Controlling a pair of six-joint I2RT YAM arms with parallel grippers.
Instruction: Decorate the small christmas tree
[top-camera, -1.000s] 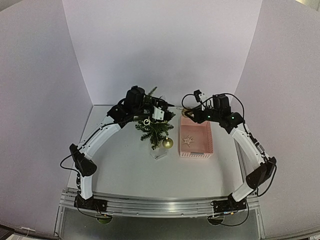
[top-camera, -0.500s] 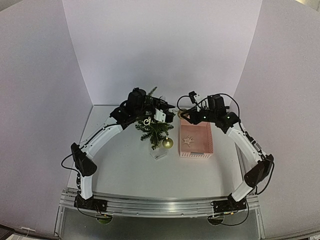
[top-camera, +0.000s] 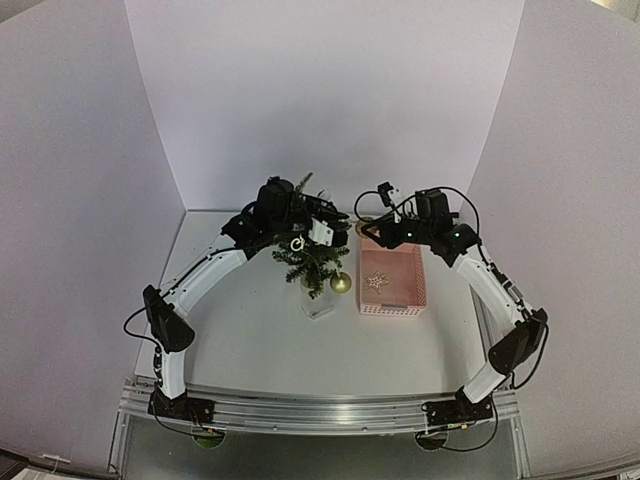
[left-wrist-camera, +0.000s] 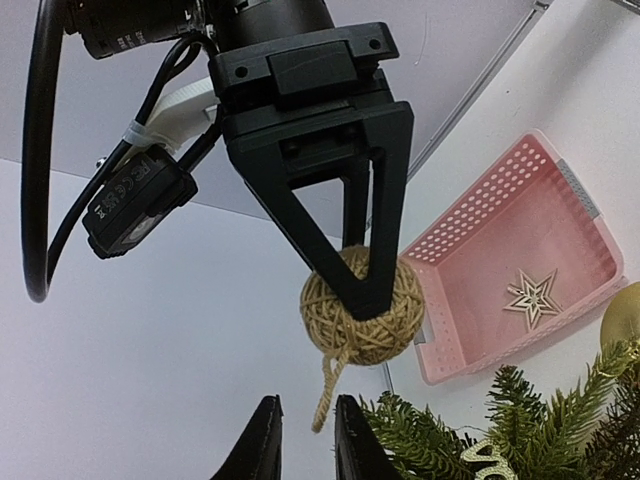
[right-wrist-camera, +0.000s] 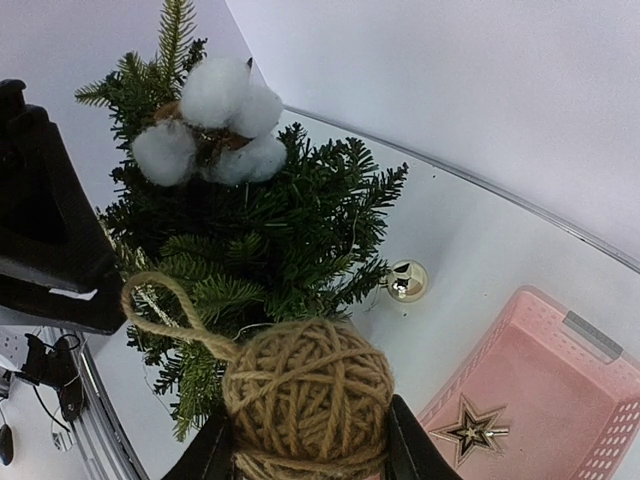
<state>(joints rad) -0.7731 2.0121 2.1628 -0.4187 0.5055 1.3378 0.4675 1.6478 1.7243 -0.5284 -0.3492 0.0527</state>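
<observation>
The white table (top-camera: 250, 340) carries everything, and the pink basket (top-camera: 394, 298) on it serves as the mark for the rest. The left arm (top-camera: 200, 280) bends in from the basket's left and the right arm (top-camera: 495, 290) from its right. Their wrists come near each other above the basket's far left corner.

The small christmas tree (top-camera: 312, 262) stands upright on the table just left of the basket, with a narrow strip of table between them.

The right gripper (right-wrist-camera: 308, 450) is clamped on a twine ball (right-wrist-camera: 305, 385), one finger on each side, and holds it in the air by the basket's far left corner. The left gripper (left-wrist-camera: 305, 445) hangs just left of that corner. Its fingers stand close together with a narrow gap, and the ball's dangling loop (left-wrist-camera: 325, 395) ends right at that gap. Whether the fingers pinch the loop cannot be told.

A cotton boll (right-wrist-camera: 215, 120) sits at the treetop, left of the basket. A gold bauble (top-camera: 341, 283) hangs on the tree's basket side, just beside the basket's left wall. A wooden star (top-camera: 377, 282) lies flat on the basket's floor, nearer its left wall.
</observation>
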